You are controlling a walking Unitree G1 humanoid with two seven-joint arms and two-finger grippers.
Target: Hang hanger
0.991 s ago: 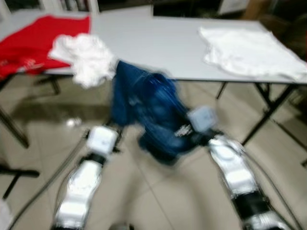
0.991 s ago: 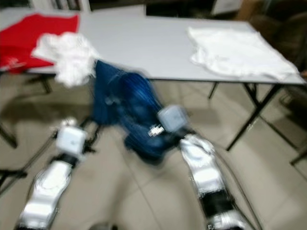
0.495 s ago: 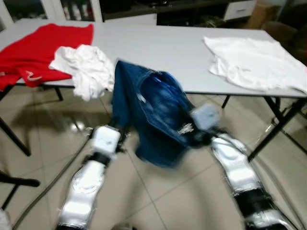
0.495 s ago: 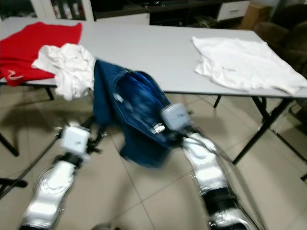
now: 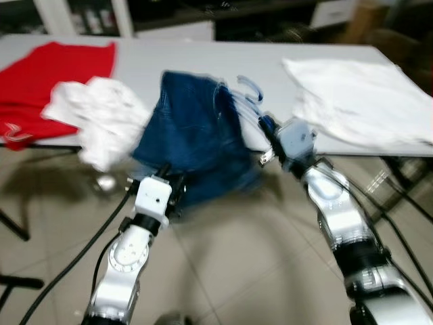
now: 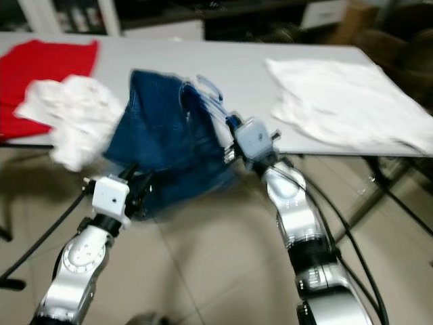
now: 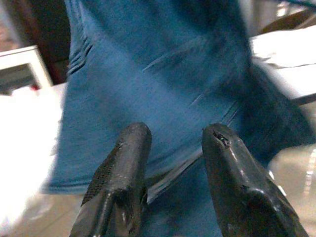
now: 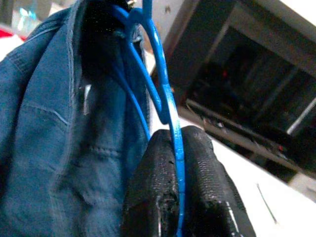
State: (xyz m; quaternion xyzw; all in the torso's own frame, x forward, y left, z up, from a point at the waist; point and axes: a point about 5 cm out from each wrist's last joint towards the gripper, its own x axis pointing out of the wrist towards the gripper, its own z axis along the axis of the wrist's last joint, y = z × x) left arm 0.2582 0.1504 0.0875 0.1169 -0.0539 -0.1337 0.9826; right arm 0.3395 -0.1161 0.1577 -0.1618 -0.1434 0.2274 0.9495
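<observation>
Right arm has moved the hanger and jeans a short way since half a second ago.

The right gripper (image 8: 177,197) is pinched tight on the thin blue hanger (image 8: 157,89), whose rod runs out from between the two black fingers (image 8: 150,192) and curves away beyond their tips. The blue jeans (image 5: 193,128) drape from the hanger to that gripper's left, hanging in front of the grey table (image 5: 196,57). The left gripper (image 7: 173,163) sits below the jeans' lower edge with its fingers (image 7: 123,168) parted and nothing between them, the denim just past their tips. Further left of it lie a crumpled white cloth (image 5: 95,118) and a red garment (image 5: 47,78); right of the right gripper, a white shirt (image 5: 352,98) lies spread flat. The head views are blurred.
</observation>
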